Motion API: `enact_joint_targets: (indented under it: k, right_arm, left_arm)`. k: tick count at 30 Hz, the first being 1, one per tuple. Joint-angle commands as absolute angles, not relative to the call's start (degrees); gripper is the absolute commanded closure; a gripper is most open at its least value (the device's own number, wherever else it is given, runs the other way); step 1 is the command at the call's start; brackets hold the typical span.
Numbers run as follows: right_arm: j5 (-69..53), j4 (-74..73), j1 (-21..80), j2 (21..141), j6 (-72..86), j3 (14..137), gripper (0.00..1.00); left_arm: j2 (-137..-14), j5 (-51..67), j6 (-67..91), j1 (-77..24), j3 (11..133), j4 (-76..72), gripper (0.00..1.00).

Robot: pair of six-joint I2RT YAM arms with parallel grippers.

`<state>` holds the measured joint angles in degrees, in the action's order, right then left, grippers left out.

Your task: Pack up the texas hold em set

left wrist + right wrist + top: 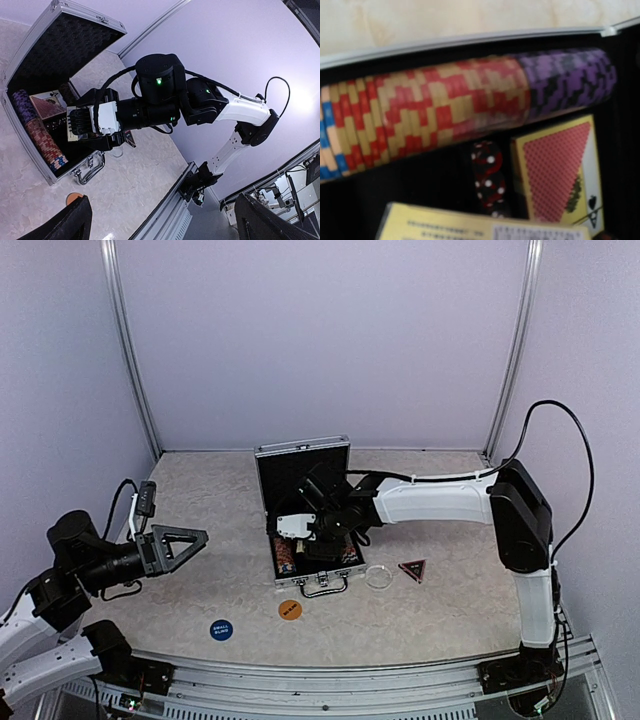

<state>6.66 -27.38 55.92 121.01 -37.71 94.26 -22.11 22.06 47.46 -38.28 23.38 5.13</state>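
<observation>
The table (pixel 450 620) is covered by a beige, marbled top and is enclosed at the back and on both sides by plain, pale lilac wall panels (pixel 320 340). The two rear corners are marked by slim aluminium uprights (pixel 130 350), which are seen leaning slightly outward toward the top. An aluminium rail (pixel 360 680) is fitted along the near edge. Soft, even light is cast over the surface, and a bright patch (pixel 302 100) is seen on the side wall in the left wrist view.

bright, diffuse light; soft shadows. poker chips (pixel 445 110) blurred in right wrist view. left wrist view edges distorted.
</observation>
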Motion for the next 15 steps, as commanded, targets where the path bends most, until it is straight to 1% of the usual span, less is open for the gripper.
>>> enact_joint_targets:
  k: [1, 9, 15]
  right_arm:
    - [5.76, -30.29, 55.27, 122.39, -39.52, 97.35, 0.35]
    - [0.73, -33.57, 54.71, 123.99, -39.64, 99.58, 0.28]
    - [-2.90, -35.93, 54.71, 125.45, -39.43, 101.73, 0.19]
  left_arm:
    - [-21.49, 22.29, 47.81, -37.88, 22.51, 3.48, 0.01]
    - [-21.52, 22.10, 47.80, -37.84, 22.24, 3.60, 0.01]
    - [-21.86, 21.93, 47.63, -37.88, 22.06, 3.44, 0.01]
